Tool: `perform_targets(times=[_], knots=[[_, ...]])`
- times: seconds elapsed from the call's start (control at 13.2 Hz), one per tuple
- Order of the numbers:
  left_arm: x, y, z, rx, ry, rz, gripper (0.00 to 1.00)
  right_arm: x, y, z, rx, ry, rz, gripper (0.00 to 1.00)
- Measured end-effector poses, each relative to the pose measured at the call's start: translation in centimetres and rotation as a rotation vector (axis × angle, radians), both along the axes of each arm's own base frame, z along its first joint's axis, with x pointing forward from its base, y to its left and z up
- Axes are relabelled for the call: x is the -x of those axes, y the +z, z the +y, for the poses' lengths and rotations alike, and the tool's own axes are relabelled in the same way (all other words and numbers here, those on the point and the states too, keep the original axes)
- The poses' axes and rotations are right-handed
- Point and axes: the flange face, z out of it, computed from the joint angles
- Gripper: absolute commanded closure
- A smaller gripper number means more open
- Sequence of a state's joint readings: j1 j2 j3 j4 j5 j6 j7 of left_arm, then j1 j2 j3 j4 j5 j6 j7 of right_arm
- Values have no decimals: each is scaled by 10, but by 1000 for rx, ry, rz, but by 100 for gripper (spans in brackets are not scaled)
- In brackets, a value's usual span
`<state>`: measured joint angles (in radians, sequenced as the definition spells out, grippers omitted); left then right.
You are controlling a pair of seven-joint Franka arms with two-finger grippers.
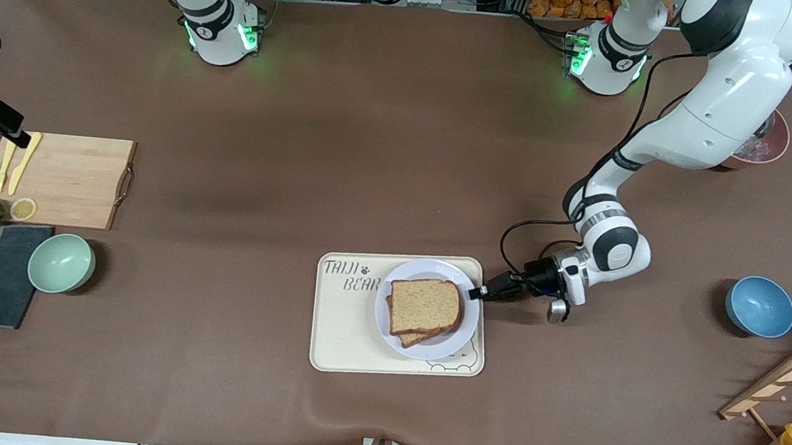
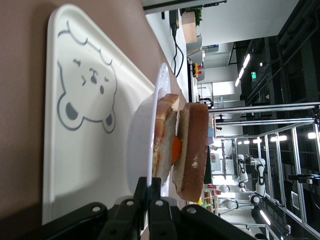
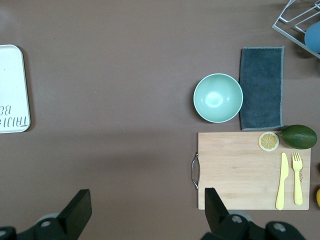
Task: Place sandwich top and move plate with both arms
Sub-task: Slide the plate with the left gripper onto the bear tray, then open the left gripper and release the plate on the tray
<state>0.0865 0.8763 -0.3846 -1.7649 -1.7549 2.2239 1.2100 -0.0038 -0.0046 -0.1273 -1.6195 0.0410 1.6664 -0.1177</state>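
The left hand (image 1: 477, 293) pinches the plate (image 1: 460, 326) rim, ready to move it. The bread (image 1: 426, 305) already tops the sandwich. The right hand (image 3: 145, 212) waits wide open above the cutting board (image 3: 240, 170).

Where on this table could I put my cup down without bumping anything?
The broad brown stretch between the cutting board and the bear tray is bare, as is the middle toward the arm bases. It is crowded around the plate, where the left gripper pinches the rim.

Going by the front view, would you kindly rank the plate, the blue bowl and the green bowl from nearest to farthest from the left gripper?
1. Plate: on the bear-print tray, its rim pinched by the left gripper.
2. Blue bowl: toward the left arm's end of the table.
3. Green bowl: toward the right arm's end, beside the grey cloth.
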Motion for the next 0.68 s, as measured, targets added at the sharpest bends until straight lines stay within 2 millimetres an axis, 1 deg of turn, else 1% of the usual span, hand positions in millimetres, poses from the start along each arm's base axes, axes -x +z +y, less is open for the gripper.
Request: perform_targets(times=[0.15, 0.38, 0.68], knots=[[-3, -7, -5, 5, 0, 1, 100, 0, -1, 0, 0, 0, 2, 0], [-5, -7, -6, 4, 1, -1, 100, -1, -2, 0, 0, -1, 4, 0], [6, -18, -27, 4, -32, 17, 100, -1, -2, 0, 0, -1, 4, 0]])
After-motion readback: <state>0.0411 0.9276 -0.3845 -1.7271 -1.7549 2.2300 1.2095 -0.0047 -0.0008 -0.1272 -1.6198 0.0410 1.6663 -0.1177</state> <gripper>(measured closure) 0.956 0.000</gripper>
